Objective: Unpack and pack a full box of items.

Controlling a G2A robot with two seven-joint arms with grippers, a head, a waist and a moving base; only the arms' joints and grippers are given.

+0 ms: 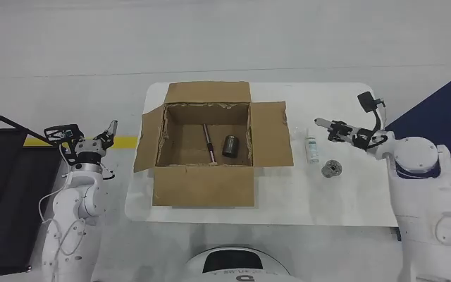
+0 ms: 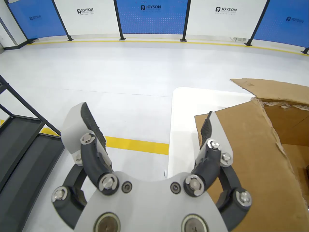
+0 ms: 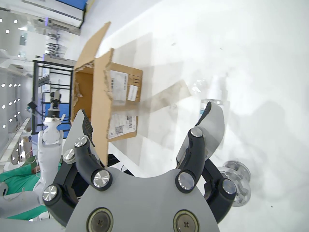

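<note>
Closest to you, both arms hang at the sides of the bench (image 1: 317,204), and neither holds anything. Your left end effector (image 2: 147,117) has its fingers spread wide and sits off the bench's left edge, just beside the left flap of the box (image 1: 203,185). Your right end effector (image 3: 146,112) is likewise spread and empty, over the right part of the bench.

Two things lie out on the bench to the right of the box. A metal spool-shaped fitting (image 1: 331,169) is the nearer. A small clear bottle (image 1: 311,149) lies on its side just beyond it, between the box's right flap and the right end effector.

The box stands open in the middle of the bench with all four flaps folded outward. A dark cylinder (image 1: 232,145) and a slim rod-like tool (image 1: 208,144) lie side by side on its floor, apart from each other. The rest of the floor that shows is bare cardboard.

By my reading, you are about halfway through unpacking, with two pieces out and two in. The cylinder and the tool are yet to be lifted out, and the whole repacking is left. The right arm looks the better placed for the cylinder.
</note>
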